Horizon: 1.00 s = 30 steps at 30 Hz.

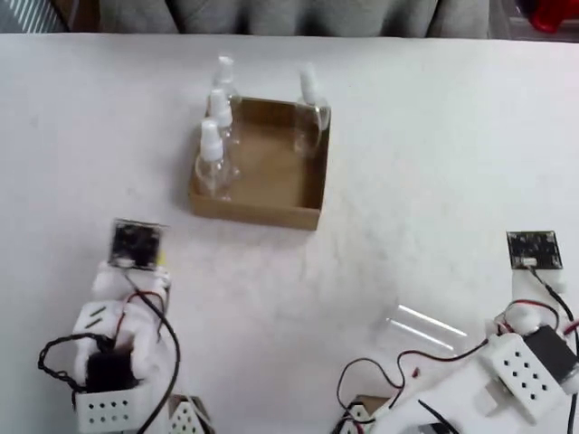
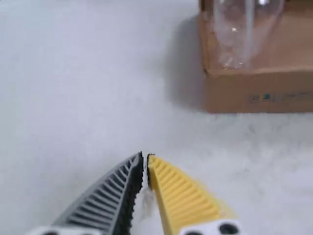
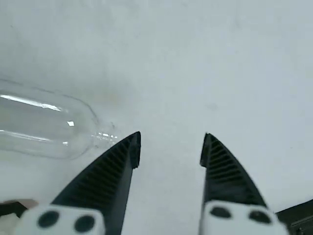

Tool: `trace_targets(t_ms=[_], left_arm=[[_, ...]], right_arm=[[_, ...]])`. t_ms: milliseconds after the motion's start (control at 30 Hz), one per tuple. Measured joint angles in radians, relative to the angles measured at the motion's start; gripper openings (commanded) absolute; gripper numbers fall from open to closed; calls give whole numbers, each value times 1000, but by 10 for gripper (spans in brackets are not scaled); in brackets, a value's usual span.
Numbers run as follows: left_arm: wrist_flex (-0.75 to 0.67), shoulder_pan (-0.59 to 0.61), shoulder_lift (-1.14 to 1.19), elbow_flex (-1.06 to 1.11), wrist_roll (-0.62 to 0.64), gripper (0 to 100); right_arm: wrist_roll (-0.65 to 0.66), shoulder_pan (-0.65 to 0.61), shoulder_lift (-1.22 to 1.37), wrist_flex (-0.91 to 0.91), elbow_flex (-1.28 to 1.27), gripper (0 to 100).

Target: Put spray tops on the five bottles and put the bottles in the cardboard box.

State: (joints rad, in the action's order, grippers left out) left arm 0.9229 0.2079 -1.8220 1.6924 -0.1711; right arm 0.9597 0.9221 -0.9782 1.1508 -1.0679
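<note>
**Q.** Which step is in hand?

**A.** The fifth bottle. It lies on its side on the table, well apart from the cardboard box and near my right arm. In the right wrist view its neck looks bare and points toward my right gripper. That gripper's fingers are spread wide and hold nothing, and the neck lies just beside one fingertip.

**Q.** What does the next move call for?

**A.** In my judgement, closing the right gripper around the clear body without rolling it, since a round bottle lying flat may slip away. It then needs standing up, capping and boxing.

**Q.** And the left gripper?

**A.** My left gripper is closed, tip against tip, with nothing between. It sits low over the table, short of the box wall.

**Q.** What does the box hold?

**A.** Four capped bottles stand at it. Three line one side, the nearest against the wall, and a fourth stands in the far corner opposite. I cannot tell whether the farthest of the three is inside or just behind the wall. The middle of the box floor is bare.
</note>
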Motion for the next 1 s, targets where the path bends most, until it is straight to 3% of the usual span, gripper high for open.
trace_targets(t_ms=[167,400,700,867,1000], left_arm=[[2,87,0,-43,61,24],[193,104,2,-258,63,24],[430,91,531,-638,5,24],[528,23,872,-718,6,30],[529,-14,1051,-720,91,147]], right_arm=[[91,15,0,2,0,36],[103,21,-2,2,-43,35],[109,20,-2,2,-52,35],[109,-6,-2,0,-92,35],[109,-43,-2,-74,-149,35]])
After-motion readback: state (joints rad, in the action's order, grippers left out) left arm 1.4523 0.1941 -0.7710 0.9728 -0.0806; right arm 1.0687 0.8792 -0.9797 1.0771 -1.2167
